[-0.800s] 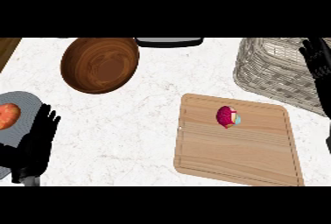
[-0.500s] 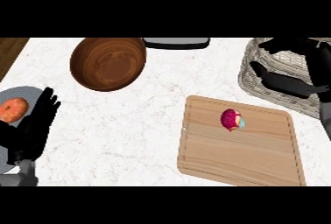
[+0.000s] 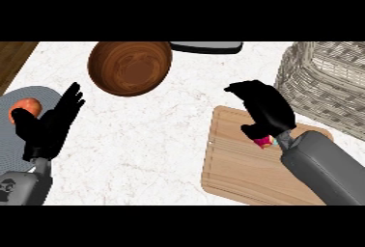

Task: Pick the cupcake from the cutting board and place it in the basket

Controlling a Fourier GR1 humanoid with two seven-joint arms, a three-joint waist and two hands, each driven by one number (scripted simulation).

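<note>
A wooden cutting board (image 3: 246, 169) lies at the lower right of the marble counter. The cupcake (image 3: 264, 141), pink with a bit of yellow, sits near the board's far edge and is mostly hidden under my right hand (image 3: 264, 111). That hand hovers over it with fingers stretched out to the left, and I cannot see whether they touch it. The woven wicker basket (image 3: 329, 84) stands at the far right, just beyond the board. My left hand (image 3: 50, 125) rests open at the left edge, fingers up.
A round wooden bowl (image 3: 130, 67) sits at the back centre. A grey plate (image 3: 18, 125) with an orange fruit (image 3: 27, 107) lies at the left, partly behind my left hand. A dark flat object (image 3: 206, 47) shows at the back edge.
My right hand has come down from over the basket to above the cupcake, covering most of it. The view has shifted, so everything sits further right. The left hand stays open.
</note>
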